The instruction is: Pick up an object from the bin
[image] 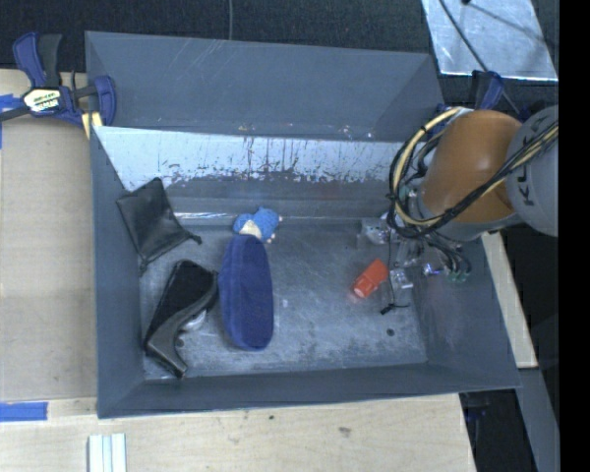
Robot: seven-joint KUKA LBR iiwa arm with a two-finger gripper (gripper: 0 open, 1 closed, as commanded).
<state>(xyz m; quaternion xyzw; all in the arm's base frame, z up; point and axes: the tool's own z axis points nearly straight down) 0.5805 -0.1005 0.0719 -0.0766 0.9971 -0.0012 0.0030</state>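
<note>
Camera view is showing the end effector (400, 285) hanging low at the right of the grey bin (275, 87); whether it is wide or narrow I cannot tell. 1 small orange cylinder (369, 279) is lying just beside it on its left, long axis running near-left to far-right. Well apart, further left, are lying 1 long blue pouch (248, 293), 1 pale blue scrap (259, 224), 1 black folded piece (152, 219) and 1 black shoe-like thing (182, 313).

Small blue-white thing (257, 224) above the blue pouch (247, 293) — kind unclear.
</note>
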